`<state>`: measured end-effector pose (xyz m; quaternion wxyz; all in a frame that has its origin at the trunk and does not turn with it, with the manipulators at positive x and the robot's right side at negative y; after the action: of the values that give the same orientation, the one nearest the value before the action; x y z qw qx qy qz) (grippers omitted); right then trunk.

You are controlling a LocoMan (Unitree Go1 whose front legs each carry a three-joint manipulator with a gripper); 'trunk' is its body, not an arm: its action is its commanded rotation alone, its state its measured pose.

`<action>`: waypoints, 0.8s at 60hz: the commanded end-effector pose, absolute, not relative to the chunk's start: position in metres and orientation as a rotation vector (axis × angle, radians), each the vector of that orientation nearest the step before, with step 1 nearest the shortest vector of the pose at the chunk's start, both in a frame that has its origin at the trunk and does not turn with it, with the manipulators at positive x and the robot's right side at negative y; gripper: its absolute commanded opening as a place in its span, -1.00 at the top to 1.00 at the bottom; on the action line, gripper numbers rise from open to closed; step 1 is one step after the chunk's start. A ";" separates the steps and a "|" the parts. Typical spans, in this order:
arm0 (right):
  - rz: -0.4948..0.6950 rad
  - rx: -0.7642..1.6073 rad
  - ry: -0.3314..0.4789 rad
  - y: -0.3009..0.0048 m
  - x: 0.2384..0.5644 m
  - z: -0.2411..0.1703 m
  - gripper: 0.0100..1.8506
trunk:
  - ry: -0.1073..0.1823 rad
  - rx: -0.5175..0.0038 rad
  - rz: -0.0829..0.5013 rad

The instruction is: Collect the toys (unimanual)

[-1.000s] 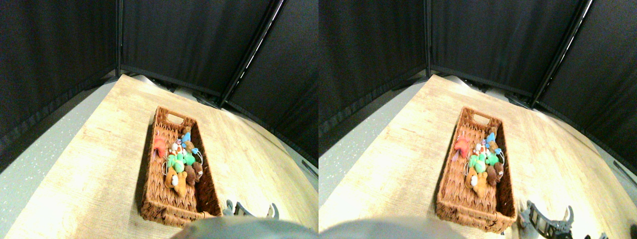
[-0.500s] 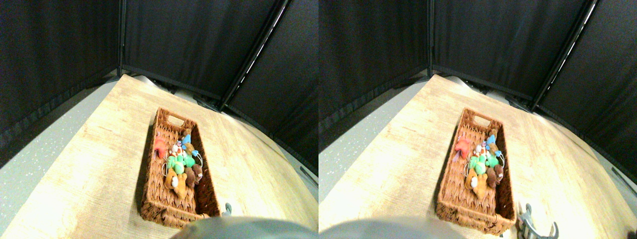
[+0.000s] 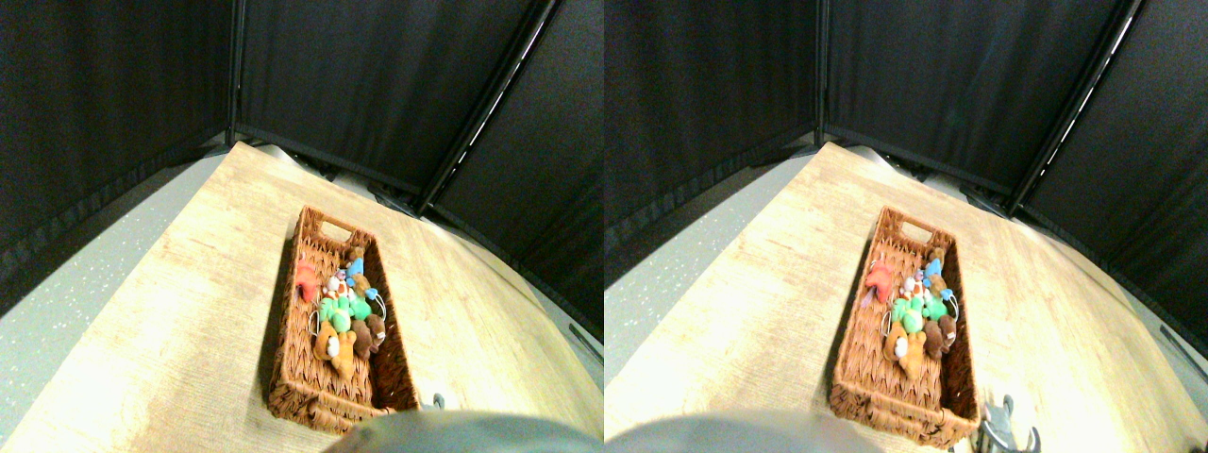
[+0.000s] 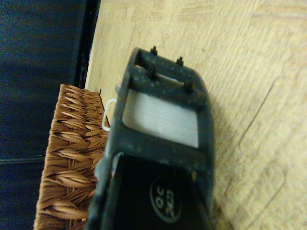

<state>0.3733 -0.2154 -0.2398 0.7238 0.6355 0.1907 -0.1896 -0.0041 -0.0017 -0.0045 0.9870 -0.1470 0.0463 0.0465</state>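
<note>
Wicker formed the basket (image 3: 332, 401), which stood lengthwise on the wooden table (image 3: 160, 311) with the toys (image 3: 342, 304) heaped in its middle, so collecting looked finished or nearly so. No toy showed on the boards outside. The right gripper (image 4: 163, 96) sat low by the basket's near corner, above bare table; whether its jaws were parted could not be told. Open tabletop lay on both sides of the basket, leaving free room to draw away.

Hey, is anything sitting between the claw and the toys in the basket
Yes. The basket's woven wall stands between them: the toys lie inside it, while the claw is outside, low over the table beside the basket's near corner.
</note>
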 end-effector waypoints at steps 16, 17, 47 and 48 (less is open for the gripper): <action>-0.431 1.432 0.384 -0.215 0.389 -0.245 0.17 | 0.121 -0.299 0.107; -0.427 1.434 0.381 -0.215 0.390 -0.246 0.17 | 0.121 -0.299 0.107; -0.479 1.389 0.242 -0.223 0.406 -0.244 0.92 | 0.125 -0.291 0.104; -0.479 1.389 0.242 -0.223 0.406 -0.244 0.92 | 0.125 -0.291 0.104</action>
<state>0.4044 -0.2209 -0.2448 0.7231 0.6474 0.1142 -0.2119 -0.0050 -0.0022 -0.0045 0.9878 -0.1406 0.0494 0.0456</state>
